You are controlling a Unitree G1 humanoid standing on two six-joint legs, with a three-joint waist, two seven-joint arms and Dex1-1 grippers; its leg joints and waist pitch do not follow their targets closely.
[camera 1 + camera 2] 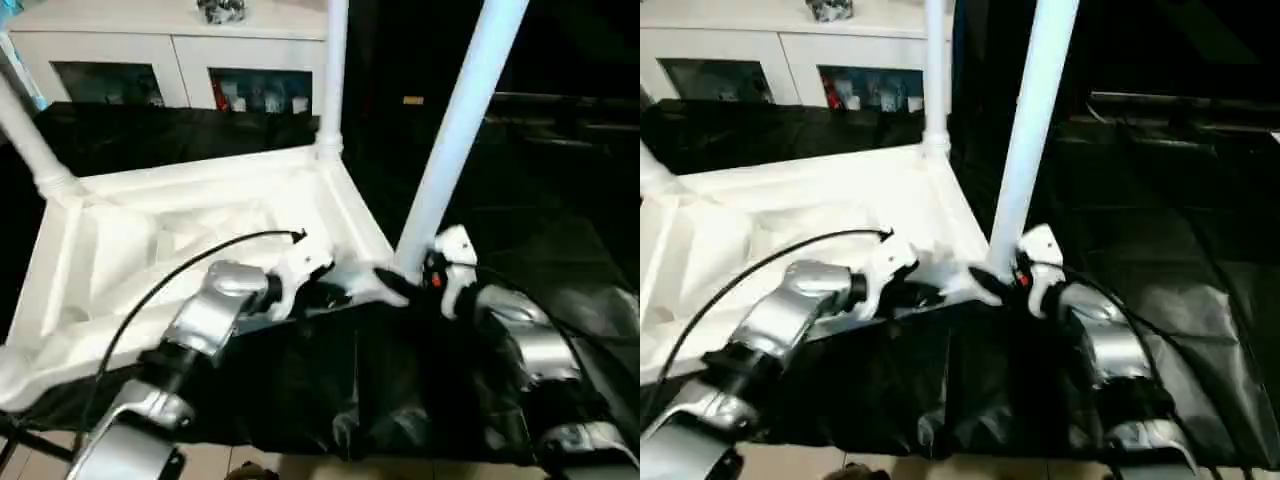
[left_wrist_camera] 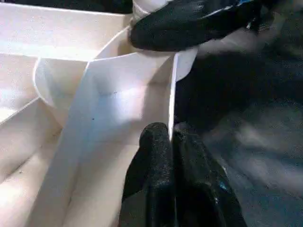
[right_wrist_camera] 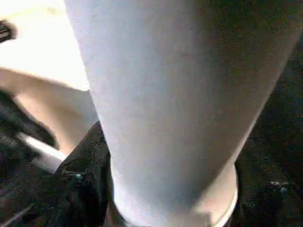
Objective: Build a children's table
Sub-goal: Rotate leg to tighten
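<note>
The table top [image 1: 190,240] is laid upside down on a surface covered in black sheeting [image 1: 400,390], with its ribbed underside and raised rim facing upward. All positions below are given relative to this table top.

At its far left corner, a leg [image 1: 30,140] is seated in the corner socket and rises at a slant. A second leg [image 1: 334,75] is seated upright in the far right corner socket. Behind the table top, a white cabinet [image 1: 170,60] with glass doors is seen.

Over the near edge of the table top, the left gripper [image 2: 171,142] is positioned. Its two black fingers [image 2: 154,156] are pressed together on the thin near rim wall, which is pinched between them, just beside the rounded near right corner socket. A black cable [image 1: 180,270] is looped over the silver left forearm.

At the near right corner, a third leg [image 1: 455,130] is stood in the socket and leans slightly to the right. The right gripper [image 1: 405,283] is placed at the base of this leg, its black fingers [image 2: 189,23] partly spread and wrapped around the leg just above the socket. In the right wrist view, the tapered leg shaft is seen directly in front of the camera, with the socket collar at its foot.
</note>
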